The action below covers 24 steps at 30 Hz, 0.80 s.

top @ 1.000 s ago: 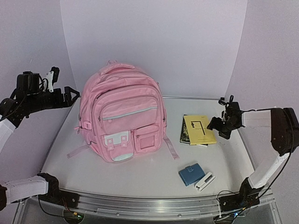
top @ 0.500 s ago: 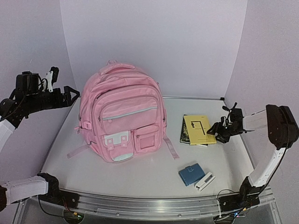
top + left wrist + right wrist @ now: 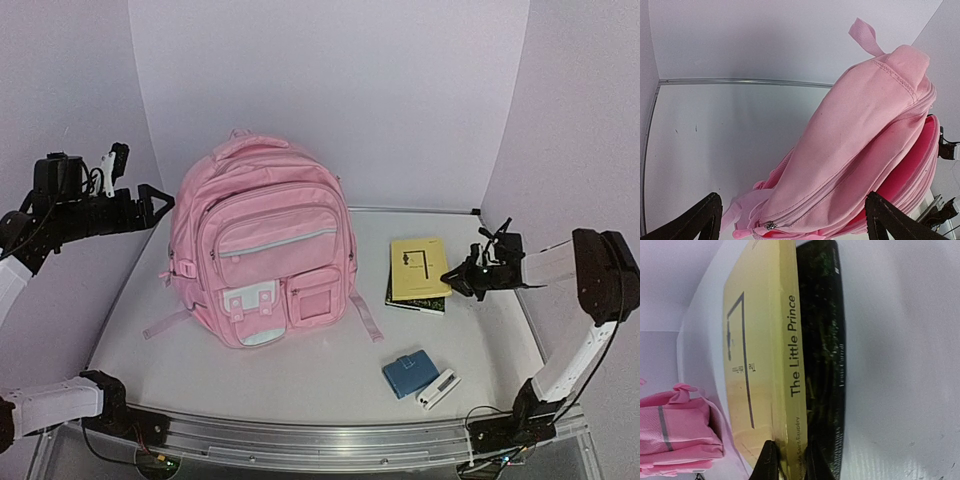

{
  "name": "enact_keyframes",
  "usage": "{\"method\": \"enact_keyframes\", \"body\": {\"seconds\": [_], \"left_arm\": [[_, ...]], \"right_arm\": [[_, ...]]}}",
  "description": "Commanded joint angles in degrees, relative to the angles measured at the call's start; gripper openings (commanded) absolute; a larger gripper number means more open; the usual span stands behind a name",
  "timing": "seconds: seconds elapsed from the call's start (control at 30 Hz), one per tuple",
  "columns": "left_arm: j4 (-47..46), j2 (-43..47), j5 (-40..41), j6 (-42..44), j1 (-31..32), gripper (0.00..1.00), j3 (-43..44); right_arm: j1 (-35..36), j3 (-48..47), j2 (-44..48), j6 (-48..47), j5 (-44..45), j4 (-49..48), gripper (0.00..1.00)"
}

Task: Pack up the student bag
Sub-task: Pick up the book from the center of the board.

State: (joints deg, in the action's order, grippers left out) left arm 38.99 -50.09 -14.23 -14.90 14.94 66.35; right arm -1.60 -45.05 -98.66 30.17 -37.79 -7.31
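Now my right gripper [image 3: 455, 278] clamped narrow on the yellow book [image 3: 418, 268], dark book [image 3: 824, 350] beneath, student bag [image 3: 262, 240] left, my left gripper [image 3: 152, 205] jaws wide.

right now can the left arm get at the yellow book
Probably not: the student bag stands between the left tool and the yellow book, and the right tool is clamped on that book's spine.

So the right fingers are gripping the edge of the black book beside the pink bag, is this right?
Not the black book: the right fingers grip the edge of the yellow book lying on it, beside the pink bag. The right wrist view shows them on both sides of its spine.
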Motion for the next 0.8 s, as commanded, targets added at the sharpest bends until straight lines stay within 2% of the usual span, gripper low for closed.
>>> {"method": "enact_keyframes", "body": {"seconds": [0.0, 0.07, 0.2, 0.27, 0.4, 0.5, 0.77], "left_arm": [[-0.89, -0.25, -1.74, 0.84, -0.18, 1.00, 3.56], [-0.85, -0.53, -2.53, 1.09, -0.18, 1.00, 3.80], [-1.12, -1.65, -6.46, 1.70, -0.22, 1.00, 5.44], [-0.18, -2.75, -5.75, 1.72, -0.23, 0.99, 7.40], [3.13, -6.12, -6.59, 2.41, -0.22, 0.97, 13.06], [0.33, -6.87, -11.11, 0.89, -0.13, 0.97, 15.16], [-6.89, -11.09, -26.87, -5.89, 0.26, 0.97, 20.99]], "right_arm": [[-0.18, 1.71, 6.25, 3.74, 5.54, 1.52, 0.03], [-0.16, 1.65, 9.19, 5.52, 5.62, 1.59, 0.00], [-0.16, 0.46, 16.01, 7.46, 3.93, 1.80, 0.00], [-0.20, -0.90, 19.59, 8.04, 2.80, 2.19, 0.00], [0.11, -5.29, 26.61, 9.35, 0.18, 3.10, 0.00], [1.50, -10.20, 31.27, 9.96, -0.34, 4.05, 0.00], [16.03, -23.19, 35.01, 8.19, 1.12, 4.33, 0.00]]}}
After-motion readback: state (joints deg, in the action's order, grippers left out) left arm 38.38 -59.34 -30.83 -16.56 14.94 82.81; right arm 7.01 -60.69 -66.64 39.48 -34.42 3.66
